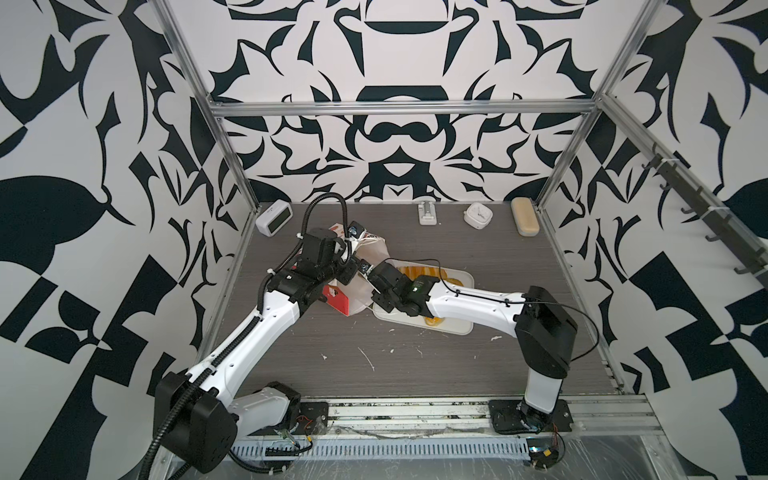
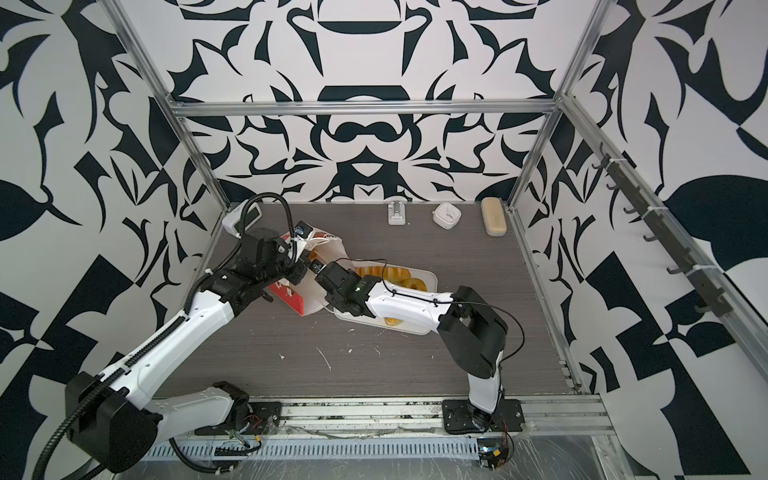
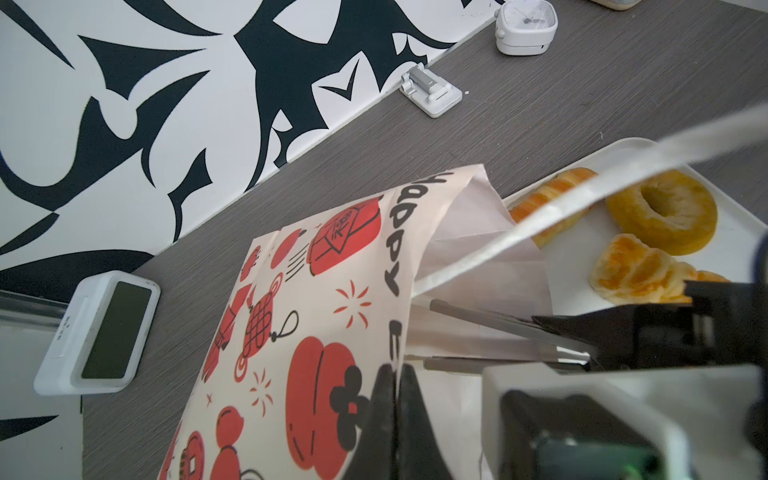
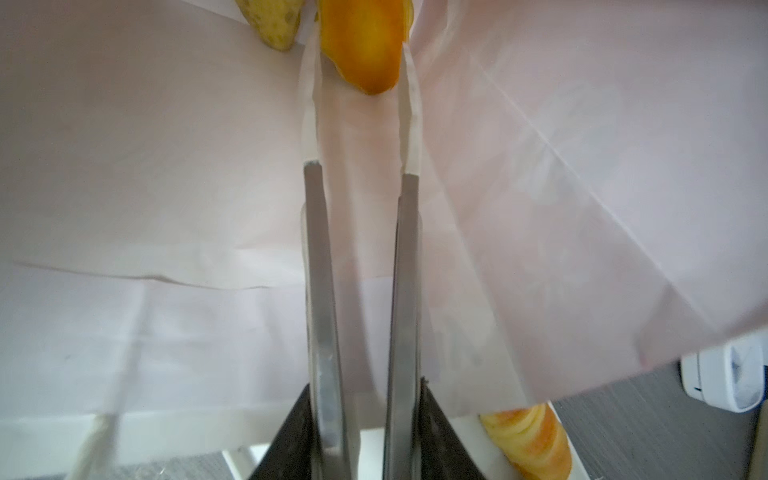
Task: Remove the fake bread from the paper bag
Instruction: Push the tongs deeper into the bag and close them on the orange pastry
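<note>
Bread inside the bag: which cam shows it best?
Right wrist: looks into the paper bag, where the right pincer is part open at a golden pastry, a second piece beside it. Left wrist shows only the bag's printed outside; in both top views it is too small to tell.

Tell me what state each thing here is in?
paper bag: upright, mouth open beside the tray
left claw: shut on the paper bag's edge
right claw: inside the bag, part open at a yellow pastry
tray: holding bagel, croissant, striped loaf
digital clock: screen dark
</note>
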Controlling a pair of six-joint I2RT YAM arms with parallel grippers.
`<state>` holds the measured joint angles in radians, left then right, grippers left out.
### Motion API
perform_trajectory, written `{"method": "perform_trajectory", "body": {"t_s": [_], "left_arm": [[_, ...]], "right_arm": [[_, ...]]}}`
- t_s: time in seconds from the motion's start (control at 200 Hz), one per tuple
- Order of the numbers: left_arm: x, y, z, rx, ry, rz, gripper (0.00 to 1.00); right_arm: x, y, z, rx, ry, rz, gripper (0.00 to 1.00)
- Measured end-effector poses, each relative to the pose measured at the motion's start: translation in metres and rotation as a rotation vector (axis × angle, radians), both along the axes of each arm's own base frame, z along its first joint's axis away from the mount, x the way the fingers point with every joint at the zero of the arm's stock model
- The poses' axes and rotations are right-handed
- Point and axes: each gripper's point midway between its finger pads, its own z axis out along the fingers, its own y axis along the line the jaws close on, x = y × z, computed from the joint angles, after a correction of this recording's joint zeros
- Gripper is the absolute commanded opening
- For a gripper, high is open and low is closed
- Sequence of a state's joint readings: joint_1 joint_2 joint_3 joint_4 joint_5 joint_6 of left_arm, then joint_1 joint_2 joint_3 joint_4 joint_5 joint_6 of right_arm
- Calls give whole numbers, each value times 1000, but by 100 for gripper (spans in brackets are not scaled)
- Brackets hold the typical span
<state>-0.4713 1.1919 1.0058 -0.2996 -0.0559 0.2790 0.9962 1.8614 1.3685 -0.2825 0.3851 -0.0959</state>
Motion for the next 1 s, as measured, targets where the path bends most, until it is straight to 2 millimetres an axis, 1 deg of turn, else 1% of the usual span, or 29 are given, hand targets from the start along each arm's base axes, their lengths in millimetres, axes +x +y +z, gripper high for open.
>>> {"method": "perform_trajectory", "body": {"t_s": [0.14, 0.255, 0.475, 0.7, 1.0], "left_arm": [[-2, -1, -1, 0, 9, -7, 0], [0, 3, 0, 3, 4, 4, 0], [1, 7, 1, 8, -2, 18, 0], [1, 7, 1, 9, -3, 18, 0], [7, 15, 3, 18, -20, 57, 0]], "right_arm": [[11, 9, 3, -38, -38, 20, 39], [17, 13, 2, -73, -55, 34, 40], [28, 11, -4, -118, -49, 35, 41], [32, 9, -5, -123, -37, 51, 44], [39, 21, -8, -128, -13, 67, 44]]}}
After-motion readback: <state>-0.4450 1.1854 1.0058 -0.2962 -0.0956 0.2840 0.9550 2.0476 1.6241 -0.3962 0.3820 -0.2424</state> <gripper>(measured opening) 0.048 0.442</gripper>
